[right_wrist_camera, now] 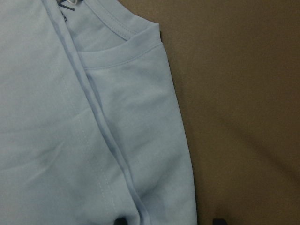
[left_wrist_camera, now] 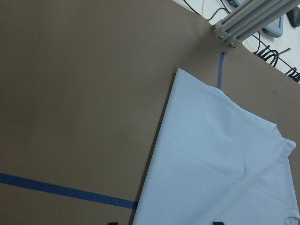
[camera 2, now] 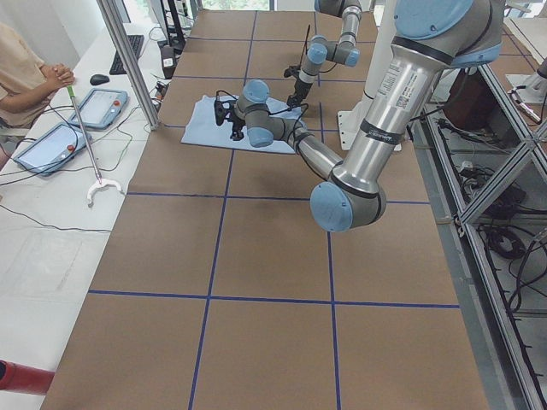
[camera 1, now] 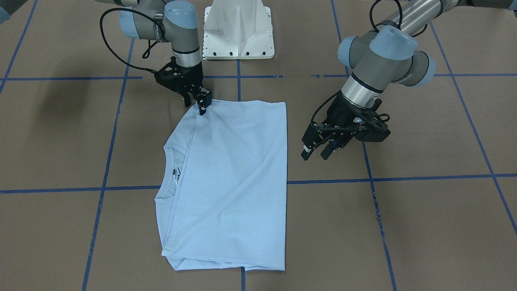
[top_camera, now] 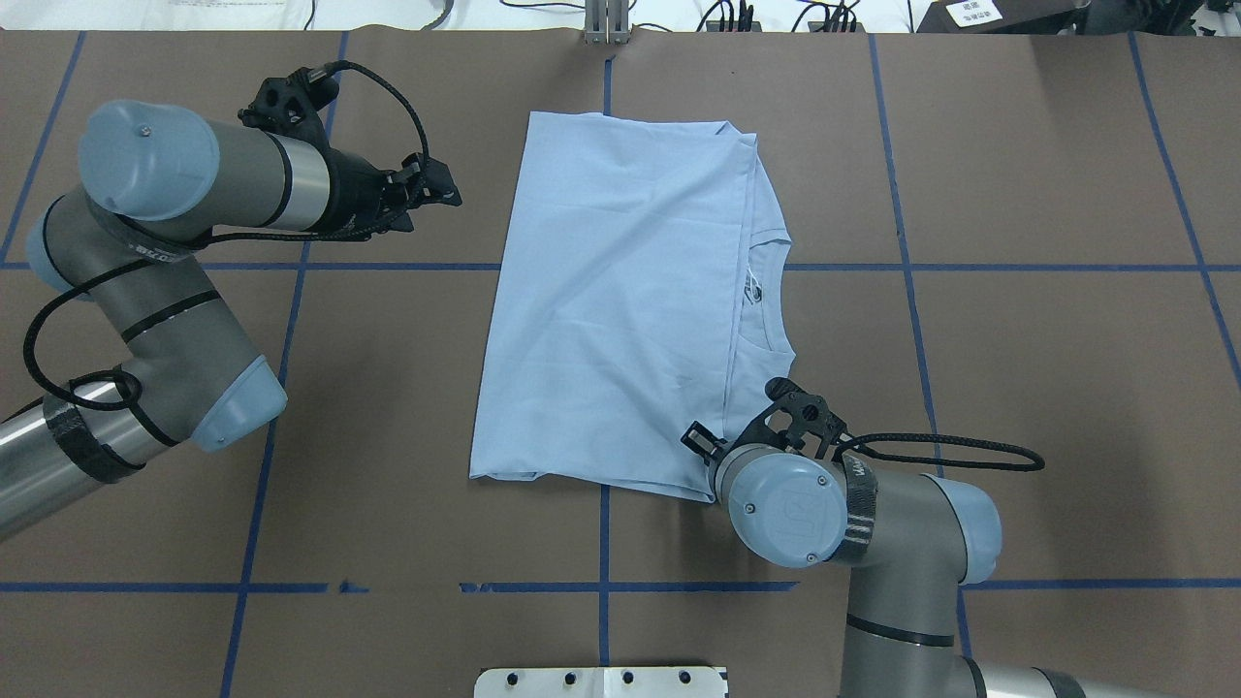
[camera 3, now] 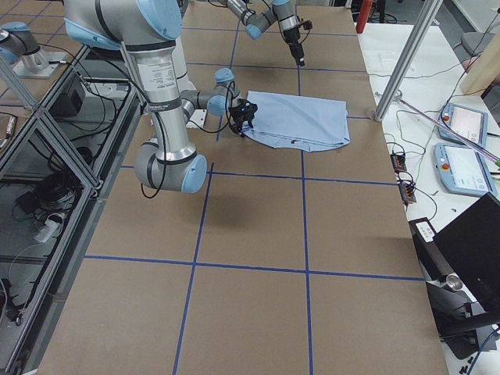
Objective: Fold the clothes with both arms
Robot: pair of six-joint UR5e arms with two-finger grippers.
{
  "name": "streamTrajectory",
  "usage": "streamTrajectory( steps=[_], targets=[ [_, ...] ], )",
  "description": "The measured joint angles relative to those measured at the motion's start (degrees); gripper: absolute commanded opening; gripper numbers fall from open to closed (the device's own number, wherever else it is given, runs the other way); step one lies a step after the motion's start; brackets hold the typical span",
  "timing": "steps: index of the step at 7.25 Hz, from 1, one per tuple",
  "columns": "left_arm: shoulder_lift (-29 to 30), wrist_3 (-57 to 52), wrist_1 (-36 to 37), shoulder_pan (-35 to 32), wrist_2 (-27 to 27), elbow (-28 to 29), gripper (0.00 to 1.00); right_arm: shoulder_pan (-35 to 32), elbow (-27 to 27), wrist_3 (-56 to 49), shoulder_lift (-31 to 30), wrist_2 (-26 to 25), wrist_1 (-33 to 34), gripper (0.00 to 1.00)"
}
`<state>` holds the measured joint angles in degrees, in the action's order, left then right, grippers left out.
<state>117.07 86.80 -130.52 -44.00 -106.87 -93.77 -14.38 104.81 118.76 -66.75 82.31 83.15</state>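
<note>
The clothes are one light blue T-shirt (camera 1: pixel 234 178), folded to a rectangle on the brown table, with its collar (camera 1: pixel 173 173) and dark label showing at one long edge. My right gripper (camera 1: pixel 196 106) stands open, low at the shirt's corner nearest the robot. In the right wrist view the shirt (right_wrist_camera: pixel 70 117) has its edge running between the two spread fingertips (right_wrist_camera: pixel 121 220). My left gripper (camera 1: pixel 316 153) hangs open and empty over bare table, a short way off the opposite long edge. The left wrist view shows the shirt (left_wrist_camera: pixel 220 159) ahead of it.
The white pedestal base (camera 1: pixel 238 32) stands at the robot's side of the table. Blue tape lines (top_camera: pixel 601 543) grid the brown surface. An aluminium post (left_wrist_camera: pixel 239 18) rises past the far edge. A seated person (camera 2: pixel 26 77) and tablets (camera 2: pixel 51 145) are at a side bench.
</note>
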Motion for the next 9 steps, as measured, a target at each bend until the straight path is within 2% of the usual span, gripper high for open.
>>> streamTrajectory(
  steps=[9],
  targets=[
    [-1.5, 0.5, 0.0, 0.2, 0.1, -1.0, 0.73, -0.6, 0.8, -0.2, 0.4, 0.2, 0.1, 0.00]
  ],
)
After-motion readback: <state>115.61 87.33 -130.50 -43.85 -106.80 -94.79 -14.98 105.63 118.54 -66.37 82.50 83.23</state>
